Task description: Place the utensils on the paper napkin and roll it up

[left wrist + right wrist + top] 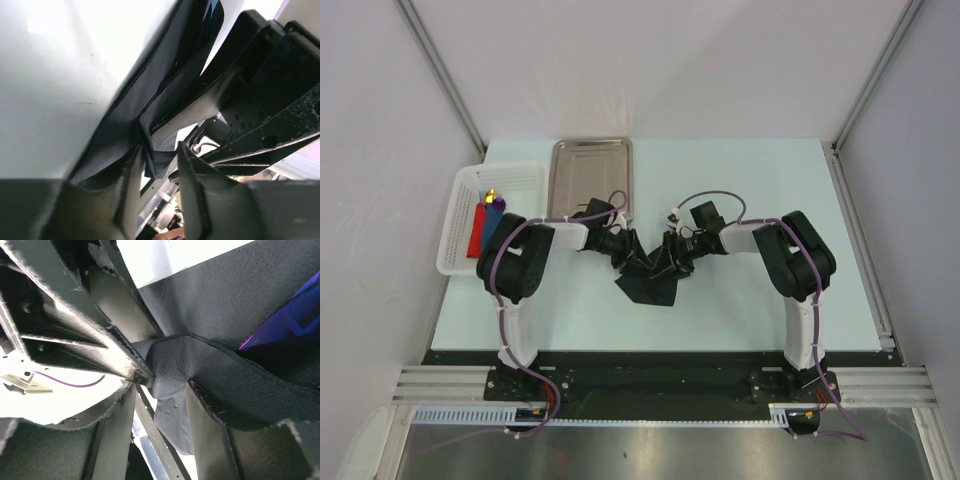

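We read the right gripper (165,400) half-closed, pinching the paper napkin (645,288) mid-table to wrap the utensils (292,320); the left gripper (159,157) straddles a fold, grip unclear.

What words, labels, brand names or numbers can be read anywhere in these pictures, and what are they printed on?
No text can be read in any view.
The steel tray, white basket, black napkin, left arm and right arm show no lettering.
The small gold object in the basket is too small to tell.
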Controlling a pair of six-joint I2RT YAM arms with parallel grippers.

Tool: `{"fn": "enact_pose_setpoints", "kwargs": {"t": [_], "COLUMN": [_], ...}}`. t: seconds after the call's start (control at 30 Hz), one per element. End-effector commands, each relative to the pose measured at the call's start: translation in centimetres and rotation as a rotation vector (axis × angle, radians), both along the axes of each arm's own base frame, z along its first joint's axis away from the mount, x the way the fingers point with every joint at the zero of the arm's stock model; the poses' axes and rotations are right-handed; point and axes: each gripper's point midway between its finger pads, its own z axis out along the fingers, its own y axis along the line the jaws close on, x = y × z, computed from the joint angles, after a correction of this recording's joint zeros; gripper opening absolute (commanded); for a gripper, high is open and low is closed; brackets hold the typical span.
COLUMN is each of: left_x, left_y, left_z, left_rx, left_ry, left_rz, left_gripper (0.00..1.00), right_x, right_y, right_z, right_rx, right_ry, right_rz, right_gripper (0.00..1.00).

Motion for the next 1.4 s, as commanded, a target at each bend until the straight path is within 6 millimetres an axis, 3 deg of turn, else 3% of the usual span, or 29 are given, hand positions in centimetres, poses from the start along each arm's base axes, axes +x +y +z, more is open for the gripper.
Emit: {"fn": "enact_pose_setpoints", "kwargs": {"t": [0.0,0.3,0.47,0.6,0.7,0.9,1.03,1.37], "left_x": [0.0,-1.3,-1.5,-1.5,-1.8,-1.9,-2.0,-1.9], "left_y": [-0.2,1.0,1.3,1.7,2.0,2.2,2.3,2.4], "left_z": [0.9,0.5,0.3,0.4,0.3,0.2,0.1,-0.4], "left_rx": [-0.006,0.047,0.064,0.068,0.074,0.086,0.094,0.103], "left_ry": [-0.029,-0.031,-0.039,-0.044,-0.041,-0.047,-0.047,-0.049], "left_rz": [-0.03,-0.058,-0.053,-0.038,-0.035,-0.024,-0.017,-0.016], "left_gripper": [0.3,0.0,0.0,0.0,0.0,0.0,0.0,0.0], "right_x": [0.7,1.7,3.0,3.9,4.3,5.2,4.9,4.5], "right_y": [-0.3,-0.3,-0.7,-1.4,-1.7,-1.7,-1.0,0.0], "right_z": [0.2,2.7,6.3,7.6,7.3,5.0,4.5,1.8], "right_rx": [-0.024,0.011,0.062,0.059,0.011,-0.106,-0.139,-0.237], "right_ry": [-0.079,-0.111,-0.148,-0.177,-0.194,-0.207,-0.23,-0.27], "right_rz": [-0.003,-0.004,-0.036,-0.059,-0.059,-0.056,-0.028,0.019], "right_gripper": [0.5,0.52,0.52,0.5,0.47,0.26,0.19,0.14]}}
